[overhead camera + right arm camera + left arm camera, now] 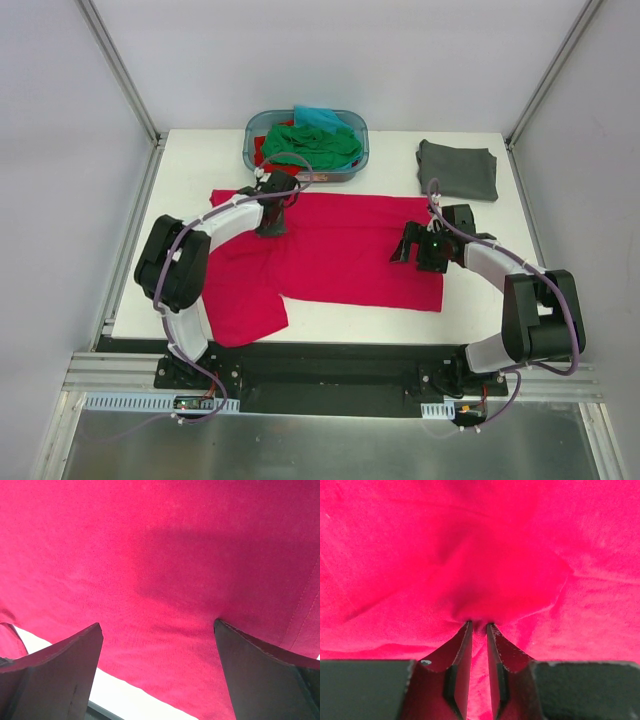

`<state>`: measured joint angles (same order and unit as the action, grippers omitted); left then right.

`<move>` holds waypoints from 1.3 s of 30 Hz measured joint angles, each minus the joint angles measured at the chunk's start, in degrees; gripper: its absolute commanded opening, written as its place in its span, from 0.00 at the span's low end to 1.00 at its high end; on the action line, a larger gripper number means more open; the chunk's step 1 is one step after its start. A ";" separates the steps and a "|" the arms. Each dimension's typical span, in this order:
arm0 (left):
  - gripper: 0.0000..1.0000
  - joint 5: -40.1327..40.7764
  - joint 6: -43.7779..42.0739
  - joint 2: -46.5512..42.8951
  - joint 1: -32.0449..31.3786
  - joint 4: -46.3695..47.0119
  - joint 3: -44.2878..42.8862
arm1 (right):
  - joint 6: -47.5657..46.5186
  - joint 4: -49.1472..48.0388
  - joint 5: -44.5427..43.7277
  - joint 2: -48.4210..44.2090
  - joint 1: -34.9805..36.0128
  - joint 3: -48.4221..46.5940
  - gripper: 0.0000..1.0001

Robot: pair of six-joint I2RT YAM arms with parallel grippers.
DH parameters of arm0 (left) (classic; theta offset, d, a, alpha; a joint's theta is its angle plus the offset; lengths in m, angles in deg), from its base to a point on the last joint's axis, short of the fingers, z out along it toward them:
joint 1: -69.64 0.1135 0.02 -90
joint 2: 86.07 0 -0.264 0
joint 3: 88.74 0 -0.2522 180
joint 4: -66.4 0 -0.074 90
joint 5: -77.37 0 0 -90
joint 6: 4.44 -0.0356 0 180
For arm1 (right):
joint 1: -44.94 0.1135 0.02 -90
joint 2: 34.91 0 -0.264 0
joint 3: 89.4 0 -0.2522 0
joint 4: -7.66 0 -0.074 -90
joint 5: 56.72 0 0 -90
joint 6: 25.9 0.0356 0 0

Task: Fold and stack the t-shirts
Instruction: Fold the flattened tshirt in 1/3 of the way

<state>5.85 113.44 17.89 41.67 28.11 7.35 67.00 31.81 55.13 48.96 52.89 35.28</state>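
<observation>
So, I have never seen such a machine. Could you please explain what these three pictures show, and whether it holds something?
Two robot arms are bolted at a white table's near edge. One picture looks down from above; the other two come from a camera on each wrist. A large crimson-pink cloth t-shirt lies spread out. Behind it are a blue-green plastic basket of shirts and a folded dark grey t-shirt. The left end effector is shut, pinching the crimson cloth. The right end effector is open above it, holding nothing.
</observation>
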 measured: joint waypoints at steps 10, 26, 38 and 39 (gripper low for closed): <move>0.31 -1.33 -4.07 4.68 7.93 -1.60 -10.67 | -0.11 0.39 0.33 0.28 -0.24 -0.33 0.96; 0.51 -9.66 -2.93 -7.13 2.71 -3.06 -1.81 | -0.24 0.70 0.61 0.52 -0.28 -0.59 0.96; 0.41 -10.01 -1.77 -1.18 1.44 -3.13 1.03 | -0.55 0.79 1.38 0.70 -0.48 -0.66 0.96; 0.40 -9.38 -1.79 -0.52 1.44 -3.23 0.85 | -0.55 0.79 1.40 0.70 -0.48 -0.66 0.96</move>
<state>-3.53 111.65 17.36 43.11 24.87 8.20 66.45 32.60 56.53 49.66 52.41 34.62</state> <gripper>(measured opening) 0.418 0.959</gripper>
